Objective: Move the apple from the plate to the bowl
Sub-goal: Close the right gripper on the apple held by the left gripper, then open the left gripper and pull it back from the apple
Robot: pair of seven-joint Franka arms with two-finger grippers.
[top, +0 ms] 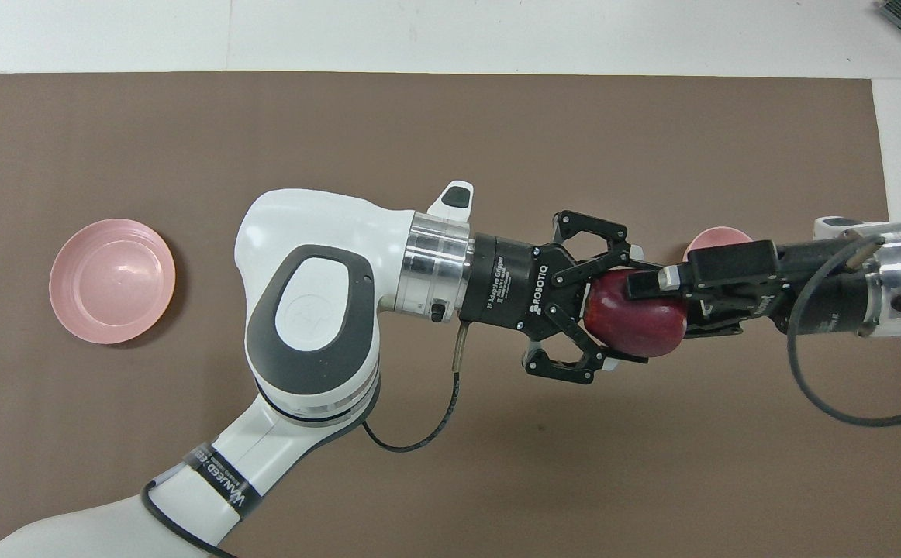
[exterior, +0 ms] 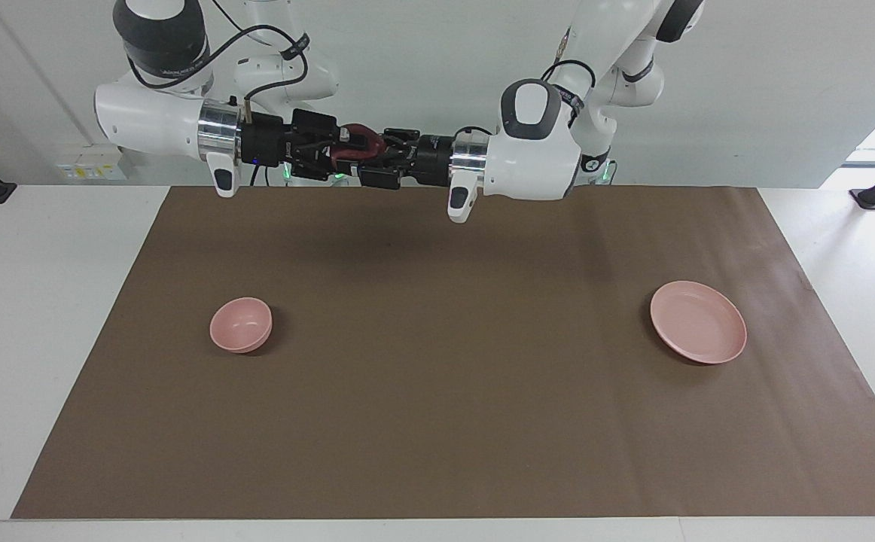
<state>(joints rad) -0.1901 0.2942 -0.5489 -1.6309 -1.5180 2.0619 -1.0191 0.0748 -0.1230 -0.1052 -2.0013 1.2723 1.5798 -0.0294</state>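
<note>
- Since the apple (exterior: 362, 141) hangs in the air above the middle of the brown mat (exterior: 437, 421) on the counter, off the plate and not yet in the bowl, the step in hand looks like a handover between the arms. Neither arm should pull away until the receiving grip is sure.
- Both arms lie level and point at each other. They should stay on that line, because a sideways tug could roll the round fruit loose.
- The pale pink plate (exterior: 698, 322) sits empty toward the left arm's end of the counter, so nothing more is needed there.
- The small pink bowl (exterior: 240, 324) sits toward the right arm's end. My judgement is that the right arm should carry the apple over it, go down low, and only then let go, because the bowl is narrow and a drop from height could bounce out.
- The left hand (top: 617, 306) and the right hand (top: 664, 308) both meet the apple from either end. I cannot tell whether each one is clenched or released, nor which one bears the weight.
- From overhead the right hand covers the bowl except for a slice of its rim (top: 718, 232).
- The apple's stem and yellowish patch cannot be made out in either view.
</note>
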